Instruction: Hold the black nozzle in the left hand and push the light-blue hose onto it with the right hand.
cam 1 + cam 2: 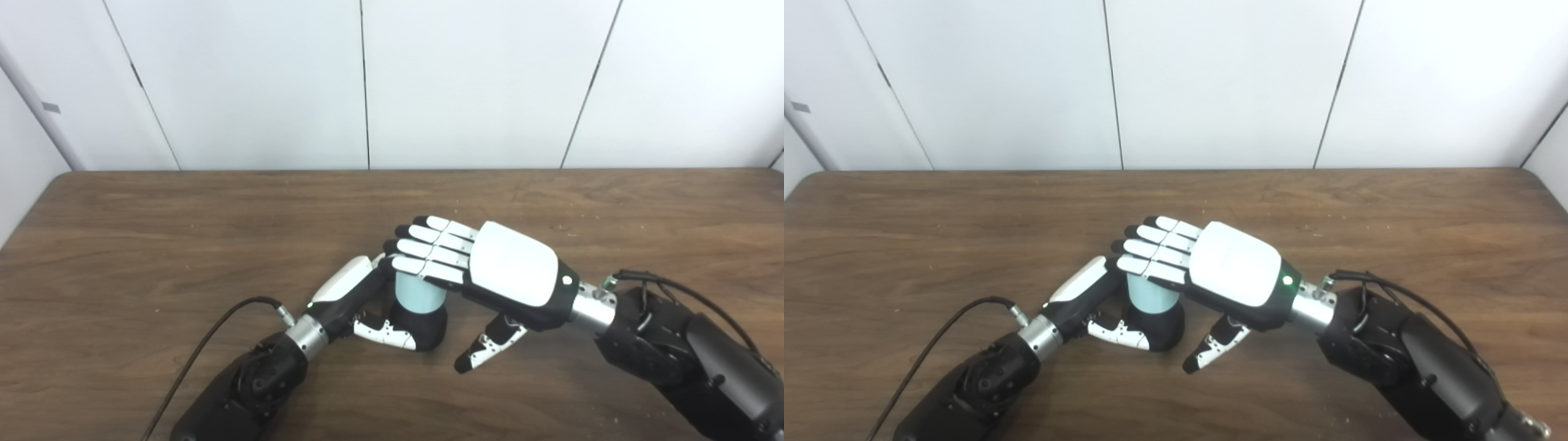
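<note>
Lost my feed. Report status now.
Left hand shut on black nozzle. Right hand flat on light-blue hose, hose seated on nozzle. Nothing in the way.

My right hand (pixel 511 272) has a glossy white back plate, white-and-black segmented fingers (pixel 429 248) and a small green light. My left hand (pixel 361 300) matches it. I see silver wrist collars, black forearms, black cables.

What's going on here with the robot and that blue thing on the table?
The left hand is wrapped around a black nozzle standing on the wooden table. A light-blue hose sits upright on top of the nozzle. The right hand lies flat over the hose's top, fingers extended, as if pressing it down. How far the hose is seated cannot be seen.
</note>
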`<state>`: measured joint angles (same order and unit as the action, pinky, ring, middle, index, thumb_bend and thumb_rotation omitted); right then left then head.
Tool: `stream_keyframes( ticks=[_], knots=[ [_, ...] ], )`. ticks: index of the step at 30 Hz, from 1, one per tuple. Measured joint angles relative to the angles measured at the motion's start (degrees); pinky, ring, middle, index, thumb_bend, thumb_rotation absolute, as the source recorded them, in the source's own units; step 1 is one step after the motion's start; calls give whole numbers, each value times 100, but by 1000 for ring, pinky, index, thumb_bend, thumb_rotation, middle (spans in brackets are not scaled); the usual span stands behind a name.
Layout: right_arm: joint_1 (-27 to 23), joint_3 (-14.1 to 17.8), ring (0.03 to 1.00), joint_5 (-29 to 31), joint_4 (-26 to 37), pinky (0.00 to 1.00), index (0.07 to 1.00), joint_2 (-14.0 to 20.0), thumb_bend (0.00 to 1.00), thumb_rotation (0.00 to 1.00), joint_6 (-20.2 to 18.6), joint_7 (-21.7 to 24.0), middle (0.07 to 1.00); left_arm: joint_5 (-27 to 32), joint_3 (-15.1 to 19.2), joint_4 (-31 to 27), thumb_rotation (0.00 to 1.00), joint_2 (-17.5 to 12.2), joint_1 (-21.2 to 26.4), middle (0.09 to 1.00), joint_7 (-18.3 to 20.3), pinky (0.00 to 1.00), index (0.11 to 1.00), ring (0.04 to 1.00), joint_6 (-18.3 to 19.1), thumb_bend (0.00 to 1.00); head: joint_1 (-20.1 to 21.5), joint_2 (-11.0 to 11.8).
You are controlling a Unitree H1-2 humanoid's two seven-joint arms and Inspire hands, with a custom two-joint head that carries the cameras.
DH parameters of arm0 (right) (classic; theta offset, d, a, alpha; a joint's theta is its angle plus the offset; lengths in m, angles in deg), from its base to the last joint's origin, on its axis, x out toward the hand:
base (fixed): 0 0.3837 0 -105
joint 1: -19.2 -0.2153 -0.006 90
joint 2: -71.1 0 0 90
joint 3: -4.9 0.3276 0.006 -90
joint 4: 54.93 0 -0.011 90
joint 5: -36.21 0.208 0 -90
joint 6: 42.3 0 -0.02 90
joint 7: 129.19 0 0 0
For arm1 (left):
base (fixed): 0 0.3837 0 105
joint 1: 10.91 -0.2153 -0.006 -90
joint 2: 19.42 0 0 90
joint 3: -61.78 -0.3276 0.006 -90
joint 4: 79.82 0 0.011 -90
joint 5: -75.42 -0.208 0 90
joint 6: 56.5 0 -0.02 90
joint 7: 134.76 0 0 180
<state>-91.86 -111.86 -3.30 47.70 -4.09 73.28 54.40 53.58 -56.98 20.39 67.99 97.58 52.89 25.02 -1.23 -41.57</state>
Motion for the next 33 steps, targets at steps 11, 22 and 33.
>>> stream_keyframes(
  ticks=[11,22,33],
  knots=[
    [-217,1431,1000,-151,424,1000,1000,-1246,794,595,-538,-355,1000,0,10,0,364,-10,-2,795,2,1000,439,969,0,581,35,0],
    [-374,2149,1000,186,608,1000,1000,-1727,824,600,-979,-379,1000,0,4,-1,365,-4,-1,795,2,1000,436,969,0,581,18,0],
    [1012,2518,1000,900,761,1000,1000,-1781,818,697,-1595,-228,1000,29,49,-80,107,-38,-13,804,113,1000,493,961,60,519,0,9]
  ],
)
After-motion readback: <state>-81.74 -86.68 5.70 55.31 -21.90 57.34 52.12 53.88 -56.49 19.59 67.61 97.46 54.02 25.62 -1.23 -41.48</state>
